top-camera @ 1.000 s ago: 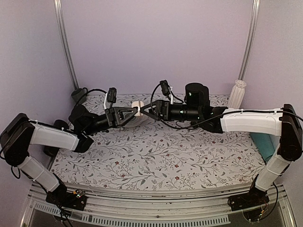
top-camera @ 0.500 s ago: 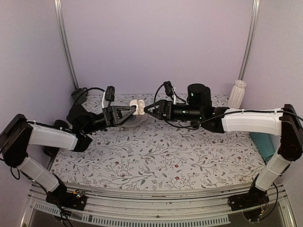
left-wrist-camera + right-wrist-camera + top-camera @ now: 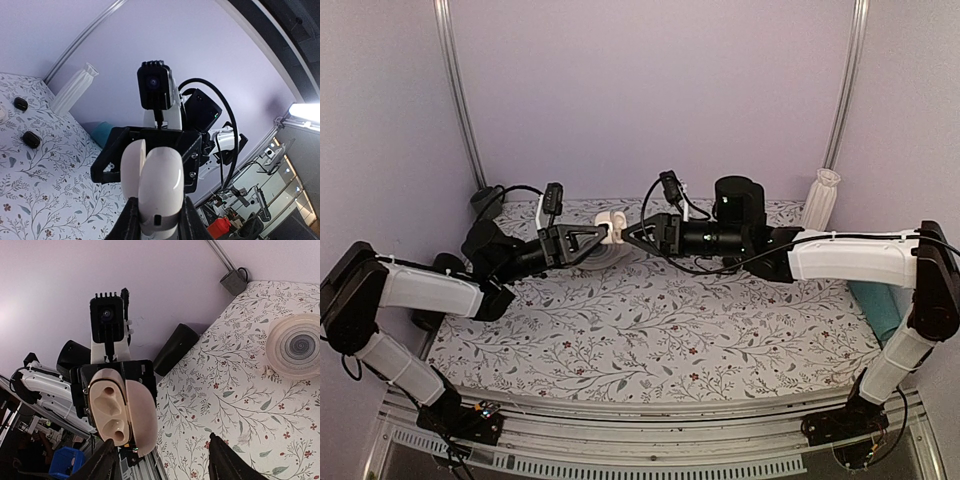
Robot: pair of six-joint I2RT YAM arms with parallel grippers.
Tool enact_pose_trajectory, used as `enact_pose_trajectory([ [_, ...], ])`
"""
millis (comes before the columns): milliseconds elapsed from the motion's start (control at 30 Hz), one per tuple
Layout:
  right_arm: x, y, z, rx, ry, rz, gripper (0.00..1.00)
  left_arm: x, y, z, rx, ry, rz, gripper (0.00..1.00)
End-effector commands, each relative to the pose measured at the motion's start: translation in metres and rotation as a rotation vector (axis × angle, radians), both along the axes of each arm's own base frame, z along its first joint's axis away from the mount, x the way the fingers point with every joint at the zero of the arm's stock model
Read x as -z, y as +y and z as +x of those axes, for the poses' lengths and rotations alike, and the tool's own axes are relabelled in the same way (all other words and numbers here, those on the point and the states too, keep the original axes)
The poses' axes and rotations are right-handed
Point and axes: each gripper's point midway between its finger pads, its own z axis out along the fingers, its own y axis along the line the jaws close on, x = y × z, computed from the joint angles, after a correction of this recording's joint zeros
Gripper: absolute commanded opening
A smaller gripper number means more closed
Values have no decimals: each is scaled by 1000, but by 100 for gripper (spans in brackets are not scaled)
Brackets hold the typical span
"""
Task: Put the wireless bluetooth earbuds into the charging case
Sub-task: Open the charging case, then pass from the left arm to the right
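1. L gripper [image 3: 592, 236]: pinched tight on case [image 3: 611, 226], holding it up off the table [image 3: 650, 330], over the far part.
2. Case lid [image 3: 144, 415] hangs open; the two wells [image 3: 109, 407] face the R wrist cam.
3. R gripper [image 3: 165, 462]: fingers spread, nothing btwn them. Tips sit just beside the case, opposite the L gripper; can't tell if touching.
4. Two small black pieces [image 3: 31, 139] lie on the table, well apart from the case.
5. Round ribbed dish [image 3: 295, 345] on the table, near the case from above.
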Motion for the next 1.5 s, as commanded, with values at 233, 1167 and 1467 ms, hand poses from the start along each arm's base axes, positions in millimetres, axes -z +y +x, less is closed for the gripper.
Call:
enact_pose_trajectory([
  [233,-14,15,-7,-61,-4,64,44,-13,3,-1,-9,-47,-18,0],
  [1167,-31,18,-7,-70,3,111,4,-7,-1,0,3,-39,-7,9],
  [1467,-18,1,8,61,-10,0,4,16,8,18,-133,-34,155,63],
])
